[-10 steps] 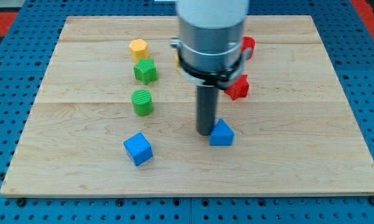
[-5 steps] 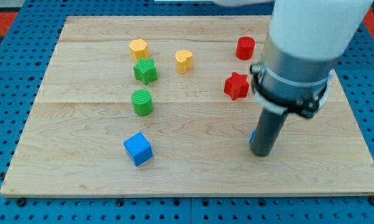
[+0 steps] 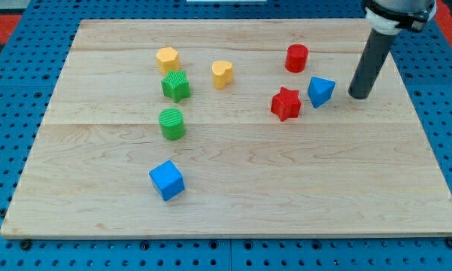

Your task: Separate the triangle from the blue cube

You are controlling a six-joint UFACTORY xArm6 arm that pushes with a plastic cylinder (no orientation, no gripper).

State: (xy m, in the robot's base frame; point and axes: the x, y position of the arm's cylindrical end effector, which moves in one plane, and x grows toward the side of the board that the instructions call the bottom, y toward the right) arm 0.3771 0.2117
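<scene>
Now the blue plastic triangle [image 3: 320, 91] lies just right of the red star block [image 3: 286, 103] — well apart from the blue cube [image 3: 167, 180]; my tip [image 3: 359, 96] stands beside the triangle's right — no fingers fitted.

We've got 1 cam only: high, angled down from the surface's [image 3: 233, 196] near edge, mid-range, whole board in frame.

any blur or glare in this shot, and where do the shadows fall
Camera view: sharp throughout, no motion blur on the rod or my tip; even, soft light, no glare on the board; only faint short shadows hug the blocks, e.g. under the blue cube and blue triangle.
</scene>
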